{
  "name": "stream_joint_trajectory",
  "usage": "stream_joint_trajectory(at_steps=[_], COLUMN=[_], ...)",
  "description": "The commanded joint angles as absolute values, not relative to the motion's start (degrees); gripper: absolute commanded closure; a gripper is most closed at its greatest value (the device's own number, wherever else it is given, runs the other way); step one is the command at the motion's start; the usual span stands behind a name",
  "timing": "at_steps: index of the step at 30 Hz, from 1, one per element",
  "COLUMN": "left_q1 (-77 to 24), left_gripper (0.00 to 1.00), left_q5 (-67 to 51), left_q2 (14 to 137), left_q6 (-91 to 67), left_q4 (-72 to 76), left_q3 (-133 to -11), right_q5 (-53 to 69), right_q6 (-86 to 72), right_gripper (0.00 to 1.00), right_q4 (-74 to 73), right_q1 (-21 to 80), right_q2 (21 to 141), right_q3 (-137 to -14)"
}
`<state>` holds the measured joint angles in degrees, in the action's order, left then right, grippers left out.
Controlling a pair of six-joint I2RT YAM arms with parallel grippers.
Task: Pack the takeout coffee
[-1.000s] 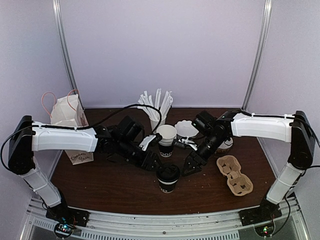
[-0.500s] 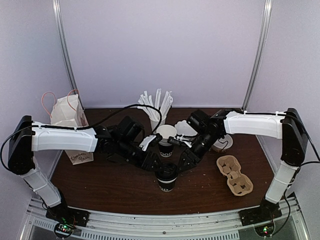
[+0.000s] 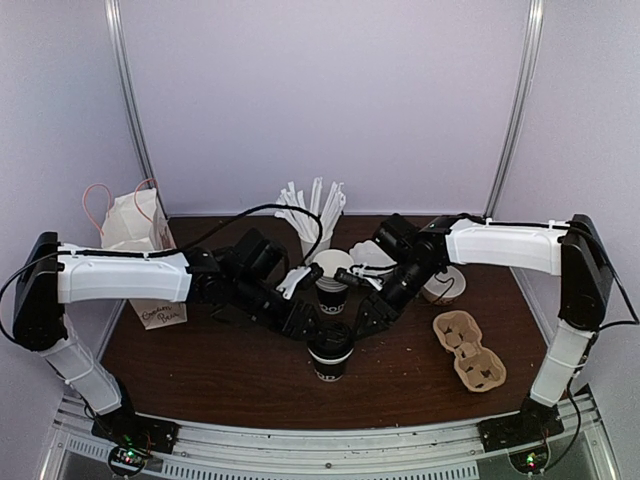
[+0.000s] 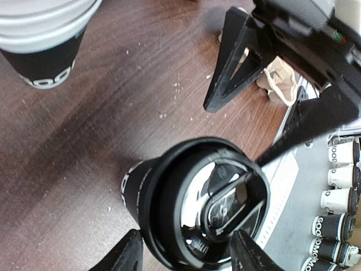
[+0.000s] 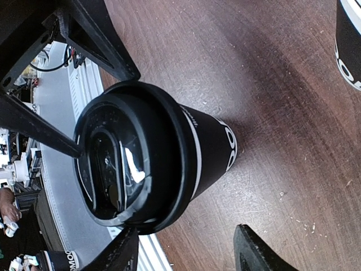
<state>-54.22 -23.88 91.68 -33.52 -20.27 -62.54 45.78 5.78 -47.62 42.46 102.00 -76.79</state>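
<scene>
Takeout coffee [image 5: 163,161], white side lettering only partly legible

Top view high, facing forward and down, wrist views close overhead, all sharing takeout coffee [image 3: 331,350]

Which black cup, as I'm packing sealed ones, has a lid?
The nearer cup is lidded; the farther cup behind it stands open, white inside.

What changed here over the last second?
The right pincer swung left, up to the takeout coffee, which it has not gripped. The left pincer stayed open beside that cup; the unlidded cup, cup carrier and paper bag stayed put.
</scene>
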Motion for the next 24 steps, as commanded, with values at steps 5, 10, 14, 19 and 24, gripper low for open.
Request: stream_joint_trajectory(at_steps=[5,10,14,19,24], left_q1=[-54.5,-54.6,-54.6,-54.6,-54.6], left_gripper=[0.43,0.44,0.44,0.45,0.49], left_q5=[-22.8,-23.7,-23.0,-22.6,-22.9], left_q2=[94.1,94.8,94.5,95.5,96.3], left_q6=[-33.3,-33.4,-33.5,-33.4,-33.2], left_q4=[-17.8,-17.8,-17.8,-17.9,-17.1], left_q3=[-66.2,-65.8,-65.0,-65.0,-65.1], right_q5=[45.9,46.7,46.8,46.7,48.7], right_q6=[6.1,5.5,5.3,4.3,3.0], right_gripper=[0.28,0.27,0.27,0.33,0.41], right_q4=[-47.2,-46.5,-46.4,-46.0,-45.5], right_q1=[42.2,42.2,42.2,42.2,41.4], right_q2=[97.1,97.4,98.3,100.1,102.5], right_q3=[-74.2,-73.6,-74.2,-75.6,-77.1])
